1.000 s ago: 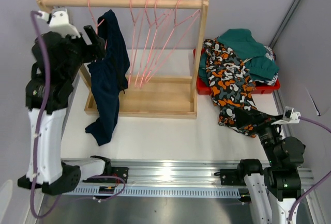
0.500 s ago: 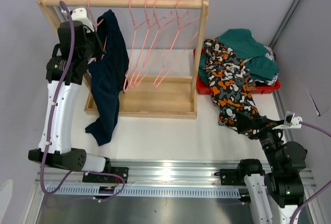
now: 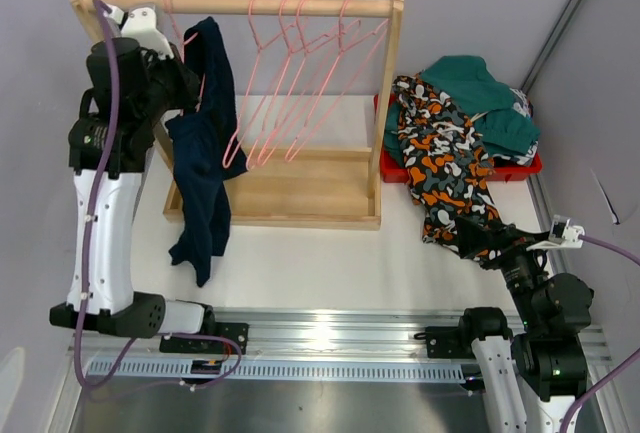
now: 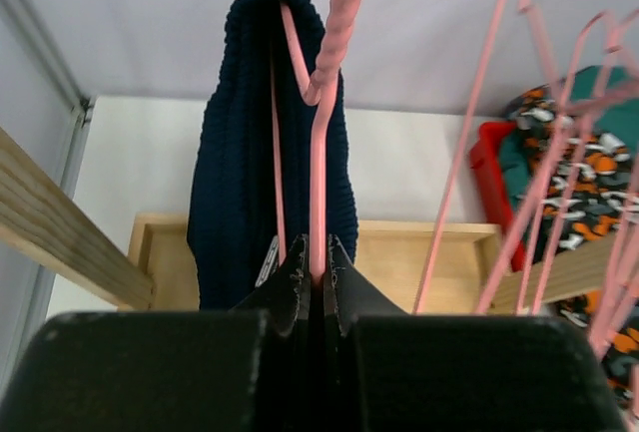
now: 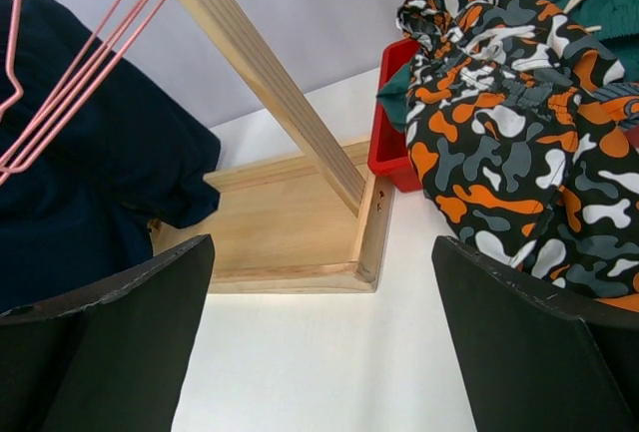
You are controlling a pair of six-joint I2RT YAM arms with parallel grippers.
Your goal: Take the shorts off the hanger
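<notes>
— What's in the red bin?
— Teal green shorts; camouflage shorts spill over its rim.
— Navy shorts?
— Draped on a pink hanger. The left gripper pinches its wire; the right gripper is spread wide.

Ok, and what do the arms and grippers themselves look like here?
Both arms have white links and black joints: left arm, right arm. A purple cable runs along each. The left gripper and right gripper have black, wedge-shaped fingers.
</notes>
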